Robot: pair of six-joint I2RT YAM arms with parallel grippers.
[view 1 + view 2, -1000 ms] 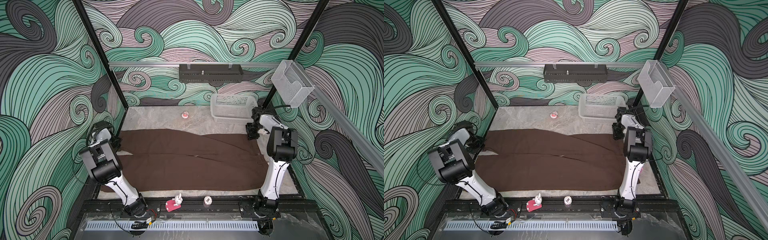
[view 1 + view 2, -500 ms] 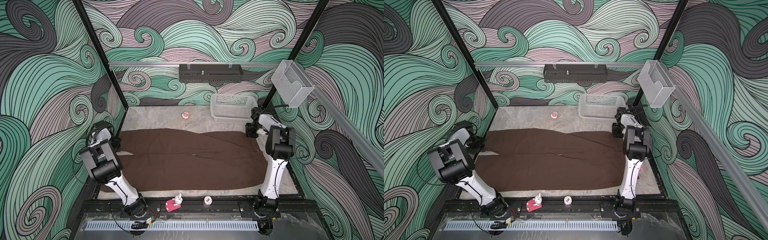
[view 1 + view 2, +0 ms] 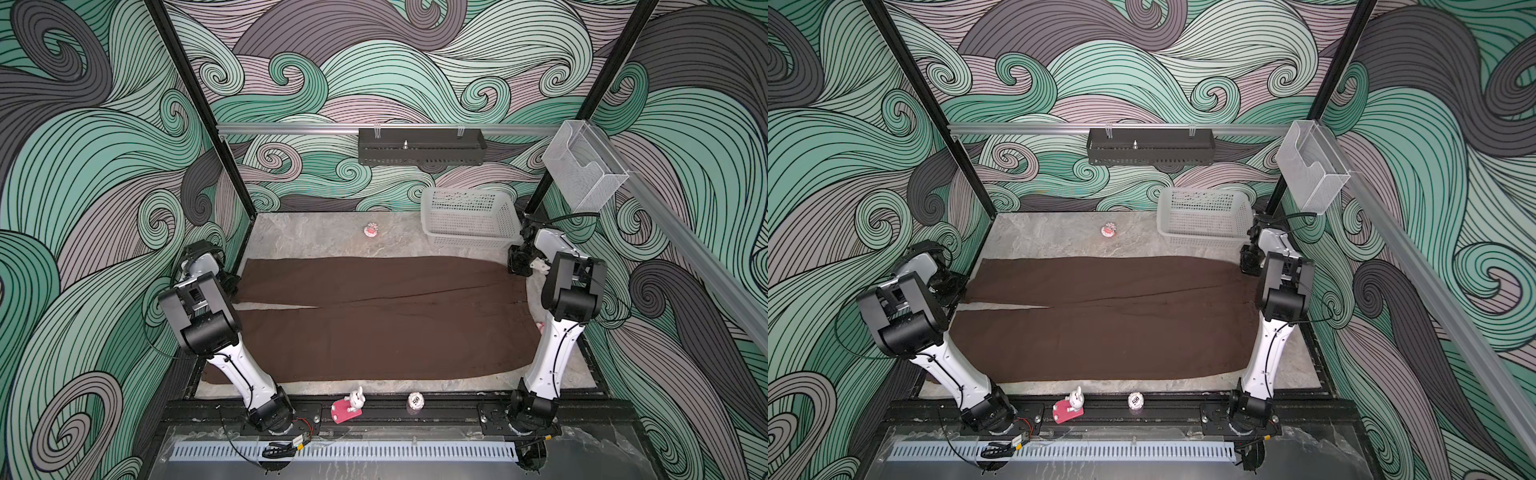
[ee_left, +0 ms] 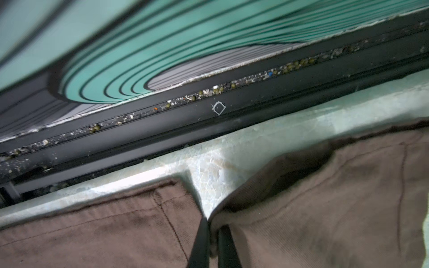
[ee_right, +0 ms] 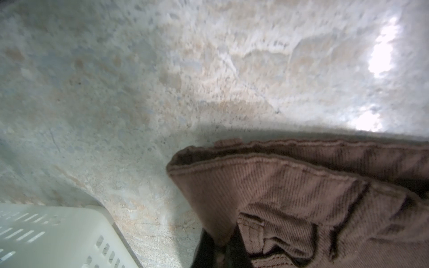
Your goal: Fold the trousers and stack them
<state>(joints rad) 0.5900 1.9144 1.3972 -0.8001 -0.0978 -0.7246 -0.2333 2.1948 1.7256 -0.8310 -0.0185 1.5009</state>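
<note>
The dark brown trousers (image 3: 382, 324) (image 3: 1108, 320) lie flat across the table in both top views, leg ends to the left and waistband to the right. My left gripper (image 3: 232, 282) (image 3: 955, 286) is at the left end of the far leg. In the left wrist view that gripper (image 4: 212, 224) is shut on the hem of the trousers (image 4: 325, 197). My right gripper (image 3: 517, 268) (image 3: 1249, 262) is at the far right corner. The right wrist view shows it (image 5: 220, 241) shut on the waistband corner of the trousers (image 5: 301, 185), by a belt loop.
A white mesh basket (image 3: 469, 216) (image 5: 46, 232) stands at the back right, close to my right gripper. A small red and white object (image 3: 371, 229) sits behind the trousers. A pink toy with a rabbit (image 3: 348, 409) and a round chip (image 3: 415, 401) rest on the front rail.
My right gripper has shut on the waistband corner. The far right part of the trousers has been drawn out, so the far edge now runs straight. The left arm has stayed put.
</note>
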